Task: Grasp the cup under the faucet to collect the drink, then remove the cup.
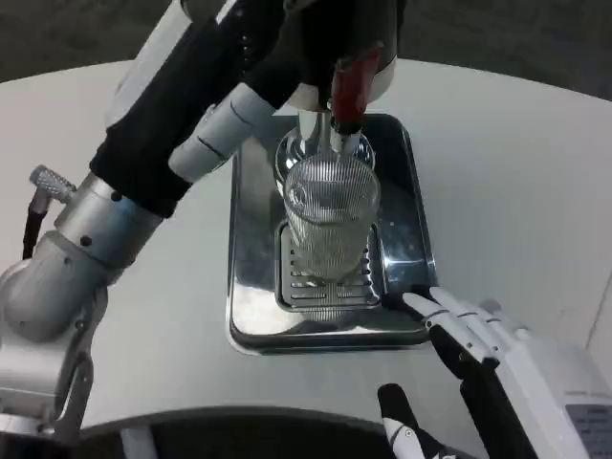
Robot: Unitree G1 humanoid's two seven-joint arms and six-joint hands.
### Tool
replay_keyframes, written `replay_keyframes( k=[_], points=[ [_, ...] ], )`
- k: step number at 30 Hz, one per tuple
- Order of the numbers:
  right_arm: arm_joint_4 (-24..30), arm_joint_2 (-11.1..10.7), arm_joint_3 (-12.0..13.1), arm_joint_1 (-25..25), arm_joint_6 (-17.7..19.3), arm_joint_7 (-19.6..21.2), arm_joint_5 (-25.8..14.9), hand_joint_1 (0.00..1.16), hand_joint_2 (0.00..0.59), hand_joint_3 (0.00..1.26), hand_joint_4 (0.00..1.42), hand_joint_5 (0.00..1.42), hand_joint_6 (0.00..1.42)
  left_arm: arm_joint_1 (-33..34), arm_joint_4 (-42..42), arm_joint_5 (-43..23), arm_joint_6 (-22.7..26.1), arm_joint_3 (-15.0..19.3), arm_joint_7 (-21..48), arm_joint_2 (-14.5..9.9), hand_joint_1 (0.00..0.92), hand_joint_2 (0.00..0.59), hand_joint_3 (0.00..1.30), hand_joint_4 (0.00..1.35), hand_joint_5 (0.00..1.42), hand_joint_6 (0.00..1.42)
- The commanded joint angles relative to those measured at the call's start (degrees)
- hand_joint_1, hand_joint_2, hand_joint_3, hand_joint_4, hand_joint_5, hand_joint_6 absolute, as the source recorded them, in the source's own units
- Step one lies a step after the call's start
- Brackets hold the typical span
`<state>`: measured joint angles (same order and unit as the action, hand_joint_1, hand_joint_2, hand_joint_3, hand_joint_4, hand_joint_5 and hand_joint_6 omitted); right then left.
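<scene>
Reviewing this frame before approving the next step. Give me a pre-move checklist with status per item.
1. Cup under the faucet: ok, the ribbed glass stands right below the spout.
2. Cup upright on the drip grate inside the metal tray: ok.
3. Left arm up at the dispenser by the red tap handle: ok, but whether its hand grips the handle: cannot tell.
4. Right hand on the cup: not ok, it sits at the tray's near right corner, fingers apart, holding nothing.
5. Drink level in the cup: cannot tell.
</scene>
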<state>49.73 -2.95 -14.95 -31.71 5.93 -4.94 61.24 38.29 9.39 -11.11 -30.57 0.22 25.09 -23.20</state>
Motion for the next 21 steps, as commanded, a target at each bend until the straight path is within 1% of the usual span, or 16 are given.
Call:
replay_keyframes(
  k=[1, 5, 10, 15, 21],
  points=[
    [0.14, 0.42, -0.36, -0.51, -0.45, 0.12, 0.05, 0.48, 0.486, 0.23, 0.14, 0.17, 0.15, 2.23, 1.87, 0.32, 2.02, -0.93, 3.04, 0.50, 0.000, 0.150, 0.00, 0.00, 0.06, 0.04],
    [0.34, 0.63, 0.09, -0.47, -0.69, 0.02, -0.20, 0.48, 0.482, 0.23, 0.16, 0.18, 0.16, 3.90, 3.25, -0.13, 4.19, -1.47, 5.61, 1.15, 0.000, 0.152, 0.00, 0.00, 0.07, 0.06],
    [0.61, 0.70, 0.30, -0.67, -0.80, 0.39, -0.27, 0.48, 0.481, 0.23, 0.17, 0.18, 0.16, 5.07, 3.60, 0.80, 5.09, -1.93, 7.33, 1.86, 0.000, 0.151, 0.00, 0.00, 0.08, 0.06],
    [0.91, 0.72, 0.56, -0.97, -0.87, 0.48, -0.55, 0.47, 0.481, 0.23, 0.17, 0.18, 0.16, 5.93, 4.61, 1.10, 5.85, -2.30, 8.94, 2.07, 0.000, 0.146, 0.00, 0.00, 0.11, 0.10],
    [1.04, 1.04, 1.13, -1.67, -1.23, 0.47, -1.79, 0.47, 0.481, 0.23, 0.17, 0.18, 0.16, 5.28, 4.88, 3.49, 5.63, -2.58, 8.07, 2.29, 0.000, 0.147, 0.00, 0.00, 0.16, 0.15]
  ],
)
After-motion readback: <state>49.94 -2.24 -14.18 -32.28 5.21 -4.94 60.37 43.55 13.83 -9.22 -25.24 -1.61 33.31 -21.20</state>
